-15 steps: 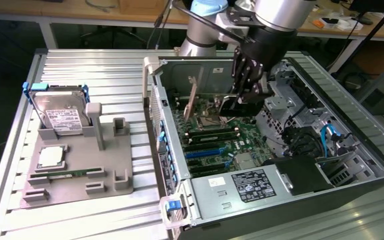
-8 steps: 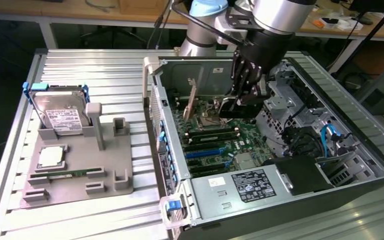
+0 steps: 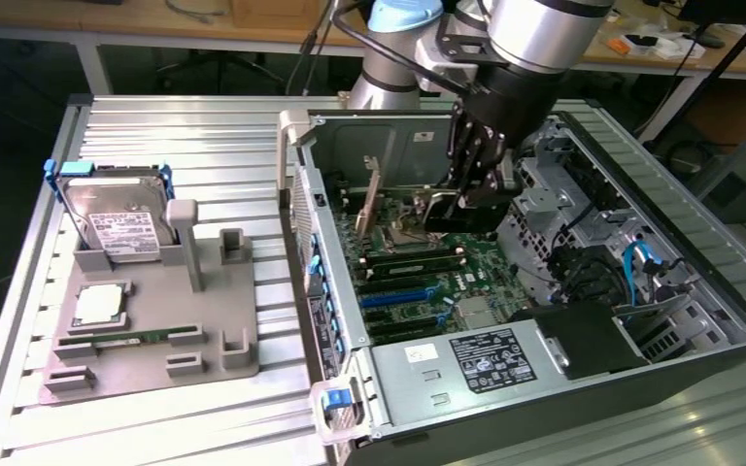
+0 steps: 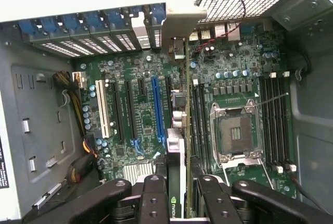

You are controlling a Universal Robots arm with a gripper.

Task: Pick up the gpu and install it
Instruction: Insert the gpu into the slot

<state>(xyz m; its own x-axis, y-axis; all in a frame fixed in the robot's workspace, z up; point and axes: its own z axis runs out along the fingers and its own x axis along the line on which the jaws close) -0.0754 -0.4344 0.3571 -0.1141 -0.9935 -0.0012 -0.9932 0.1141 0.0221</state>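
Item one, the gripper (image 3: pixel 477 184): you have it lowered inside the open computer case (image 3: pixel 684 223), its black fingers (image 4: pixel 156 195) clenched on the gpu (image 4: pixel 178 151).

Item two, the gpu: in the wrist view you see it edge-on, a thin card running from between the fingers toward the rear wall of the case, with its silver bracket (image 4: pixel 179 28) at the far end by the row of blue slot clips (image 4: pixel 78 23). It stands upright over the motherboard (image 3: pixel 445 282), between the blue expansion slot (image 4: pixel 157 110) and the empty processor socket (image 4: pixel 235 133). You cannot tell from either view whether its lower edge touches a slot. In the exterior view you see the card as a thin upright plate (image 3: pixel 370 206) at the exterior view's left of the gripper.

Item three, the motherboard: green, with a white slot (image 4: pixel 104 110), black slots and memory slots either side of the socket.

Item four, the power supply (image 3: pixel 477 361): grey box with a label, at the near end of the case.

Item five, the grey parts holder (image 3: pixel 152 330): on the ribbed metal table (image 3: pixel 152 427), at the exterior view's left of the case. It carries a silver hard drive (image 3: pixel 120 218) in a blue frame, standing tilted, a square processor (image 3: pixel 98 304) lying flat, and a slim green memory stick (image 3: pixel 127 337) just in front of that.
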